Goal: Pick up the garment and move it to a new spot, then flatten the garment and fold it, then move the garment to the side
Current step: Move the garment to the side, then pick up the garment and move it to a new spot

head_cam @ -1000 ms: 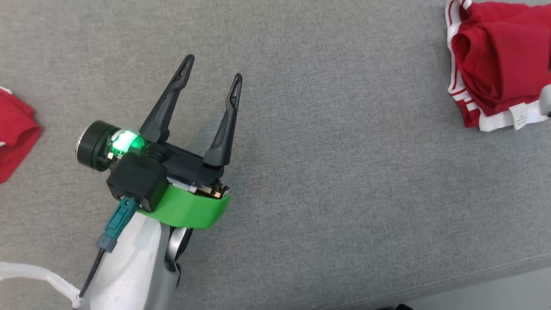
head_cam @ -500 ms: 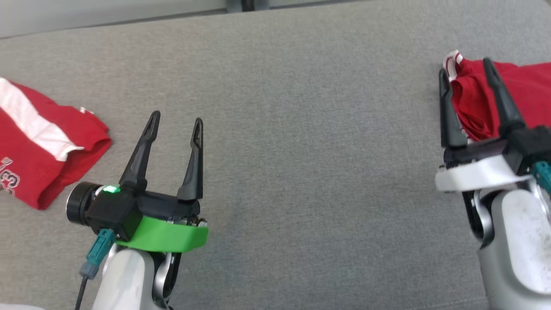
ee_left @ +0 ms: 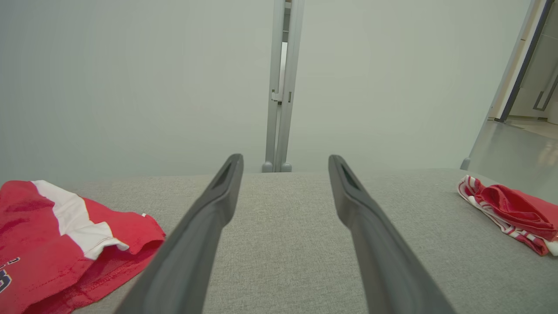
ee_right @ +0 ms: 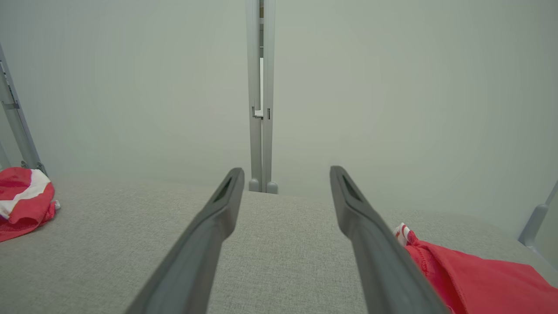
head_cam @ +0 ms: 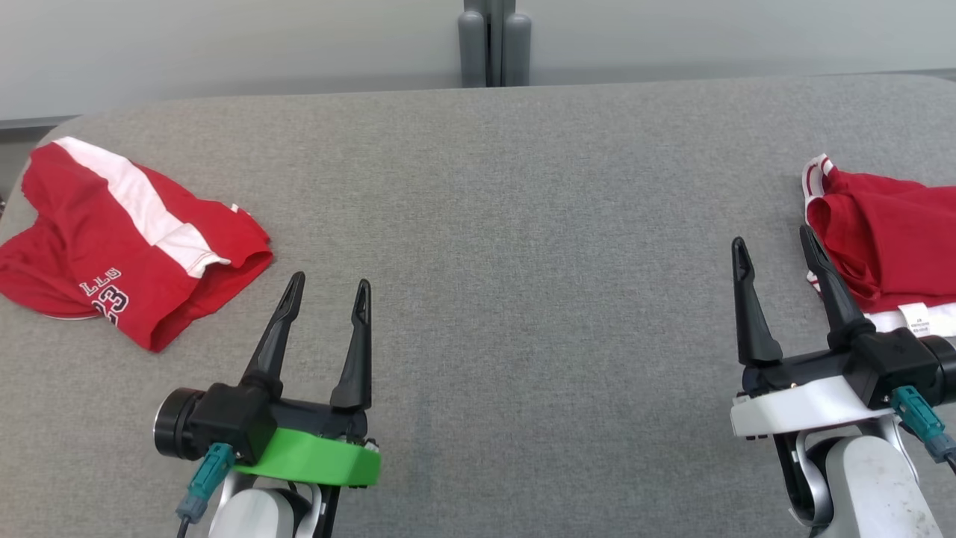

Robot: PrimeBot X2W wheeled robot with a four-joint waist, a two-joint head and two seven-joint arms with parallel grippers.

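Both ends open wide, nothing held. We tag the left gripper (head_cam: 331,282), green collar at the wrist, low left in the head view. It points up and away over the grey fabric surface (head_cam: 523,239). Its tips lie over bare cloth; they hover above it. In the left wrist view its two dark fingers (ee_left: 202,235) stand well apart, with grey cloth and pale wall between them.

The right gripper (head_cam: 773,239), white collar, is low right, spread as wide as the left one and empty too. In the head view its outer finger (head_cam: 834,288) overlaps the near edge of the red garment with striped trim (head_cam: 889,224). In the right wrist view that same finger runs just beside the cloth. There is no contact.

We count two garments. The red garment with striped trim lies folded at the right edge of the surface, with a white label (head_cam: 917,317) on its near side. The red garment with a white band (head_cam: 97,246), printed "23", lies crumpled at the far left. It is near the left gripper but apart from it, up and to the left of the fingertips. A wide bare stretch of grey cloth separates the two garments.

A grey post (head_cam: 493,45) stands behind the far edge of the surface against the wall (head_cam: 224,45).
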